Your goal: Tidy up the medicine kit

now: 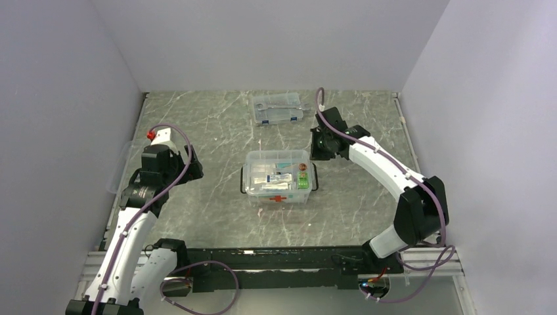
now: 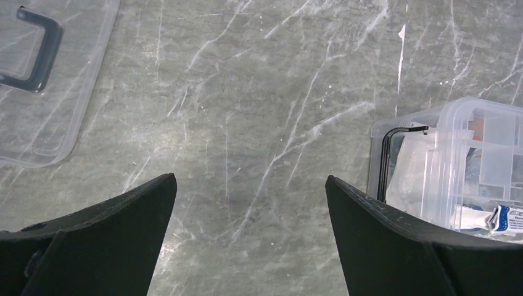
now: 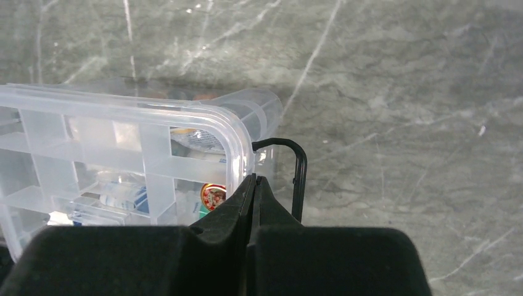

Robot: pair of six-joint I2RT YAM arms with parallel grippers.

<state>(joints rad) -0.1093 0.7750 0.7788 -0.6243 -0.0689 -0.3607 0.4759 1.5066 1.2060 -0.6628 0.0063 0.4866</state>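
A grey marbled table [image 1: 197,131] seen from above, with a robot arm at each side. The medicine kit box [image 1: 278,177], clear plastic with a red cross mark [image 1: 278,197] on its near wall, stands open at the middle of the table. A clear divided tray [image 3: 92,154] sits in its top, with packets and a small round-capped jar [image 3: 213,196] visible below.

The kit's clear lid [image 2: 43,80], with a black handle [image 2: 37,58], lies flat at the table's left edge, well apart from the box.

The left tool [image 2: 250,185] hovers over bare table between lid and box, fingers spread wide, holding nothing.

The right tool [image 3: 254,179] is pressed fully closed with nothing between its fingers. Its tips sit at the rounded corner of the box rim, just beside a black wire clasp [image 3: 300,172]; whether they touch the rim cannot be told.

A flatter clear case with blue latches [image 1: 278,108] lies at the far side of the table.
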